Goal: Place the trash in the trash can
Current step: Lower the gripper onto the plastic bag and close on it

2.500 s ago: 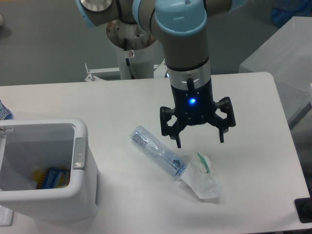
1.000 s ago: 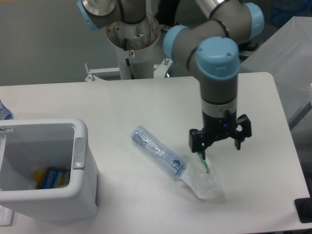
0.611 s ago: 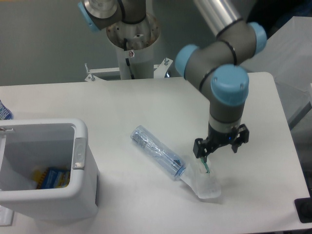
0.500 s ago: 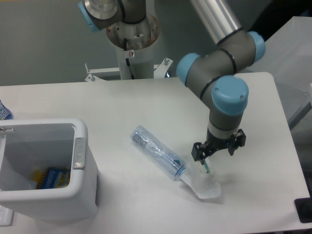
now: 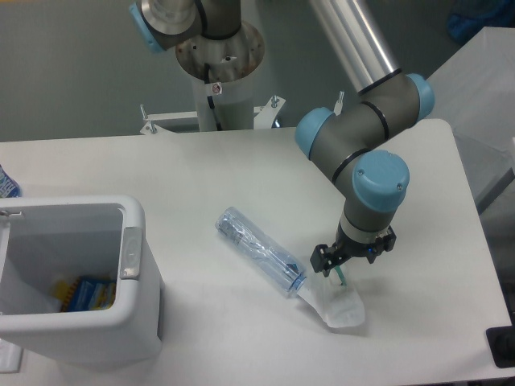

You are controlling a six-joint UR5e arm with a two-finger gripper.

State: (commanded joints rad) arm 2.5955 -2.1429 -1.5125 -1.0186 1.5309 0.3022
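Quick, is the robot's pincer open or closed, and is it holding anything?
Pincer: open, low over the wrapper, holding nothing yet.

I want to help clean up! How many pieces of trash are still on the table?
2. A crushed clear bottle lies mid-table, and a crumpled wrapper lies by its lower end, right under the gripper. Something is already inside the trash can.

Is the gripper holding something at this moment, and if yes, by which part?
Nothing is lifted. The gripper is down at the top end of the wrapper, near its green bit, which lies on the table; the fingers have not closed on it.
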